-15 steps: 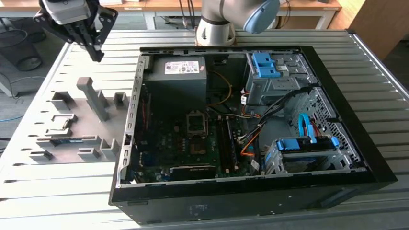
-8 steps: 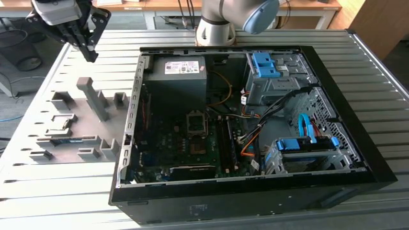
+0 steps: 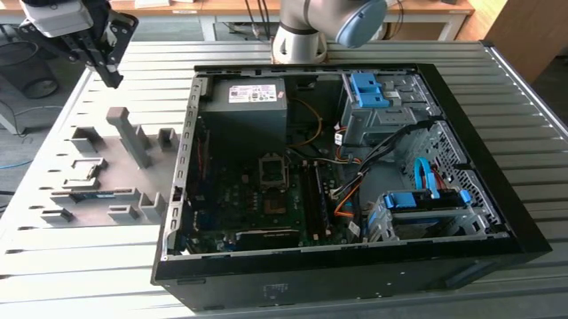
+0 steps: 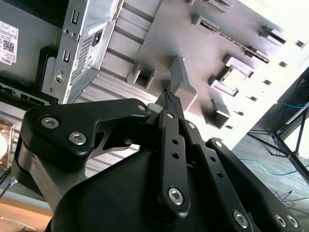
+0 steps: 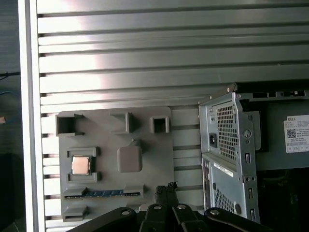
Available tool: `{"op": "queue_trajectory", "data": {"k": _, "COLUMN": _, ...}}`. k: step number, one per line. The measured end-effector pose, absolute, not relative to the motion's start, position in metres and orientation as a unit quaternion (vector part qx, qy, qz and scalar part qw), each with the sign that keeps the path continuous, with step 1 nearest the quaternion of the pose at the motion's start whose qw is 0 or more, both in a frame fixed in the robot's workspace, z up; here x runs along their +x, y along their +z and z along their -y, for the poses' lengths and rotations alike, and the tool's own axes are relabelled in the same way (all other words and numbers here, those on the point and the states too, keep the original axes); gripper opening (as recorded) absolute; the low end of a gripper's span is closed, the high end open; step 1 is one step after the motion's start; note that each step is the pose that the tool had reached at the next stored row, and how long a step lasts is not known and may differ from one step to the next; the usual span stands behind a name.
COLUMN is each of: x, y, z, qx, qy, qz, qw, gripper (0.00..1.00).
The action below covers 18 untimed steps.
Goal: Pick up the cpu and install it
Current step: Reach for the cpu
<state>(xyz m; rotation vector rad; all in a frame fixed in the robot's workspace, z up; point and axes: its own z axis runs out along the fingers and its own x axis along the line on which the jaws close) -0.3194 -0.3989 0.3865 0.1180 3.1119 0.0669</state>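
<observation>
Overhead, hand (image 5: pixel 166 187) closed on nothing above grey tray (image 5: pixel 155 159) by worktop (image 5: pixel 145 58) edge, cpu (image 5: pixel 80 165) seated in tray pocket; liable to jab or skid it if lowered unopened or off-centre.

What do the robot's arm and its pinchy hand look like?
The arm is a silvery-grey tube with a light blue round cap at its joint. The gripper is black, built of flat linked bars dotted with silver bolts, and narrows to a thin tip. A pale grey box is mounted by it.
</observation>
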Motion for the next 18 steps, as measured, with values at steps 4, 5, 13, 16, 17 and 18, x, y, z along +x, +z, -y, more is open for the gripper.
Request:
{"op": "queue_trajectory", "data": {"k": 4, "x": -0.329, "y": 0.384, "z": 0.399, "qx": 0.038, "qy": 0.021, "qz": -0.999, "qw": 0.013, "gripper": 0.10}}
{"op": "queue_trajectory", "data": {"k": 5, "x": -0.331, "y": 0.383, "z": 0.399, "qx": 0.038, "qy": 0.021, "qz": -0.999, "qw": 0.013, "gripper": 0.10}}
{"op": "queue_trajectory", "data": {"k": 13, "x": -0.350, "y": 0.379, "z": 0.399, "qx": 0.038, "qy": 0.021, "qz": -0.999, "qw": 0.013, "gripper": 0.10}}
{"op": "queue_trajectory", "data": {"k": 16, "x": -0.356, "y": 0.379, "z": 0.399, "qx": 0.038, "qy": 0.021, "qz": -0.999, "qw": 0.013, "gripper": 0.10}}
{"op": "queue_trajectory", "data": {"k": 17, "x": -0.358, "y": 0.379, "z": 0.399, "qx": 0.038, "qy": 0.021, "qz": -0.999, "qw": 0.013, "gripper": 0.10}}
{"op": "queue_trajectory", "data": {"k": 18, "x": -0.361, "y": 0.378, "z": 0.399, "qx": 0.038, "qy": 0.021, "qz": -0.999, "qw": 0.013, "gripper": 0.10}}
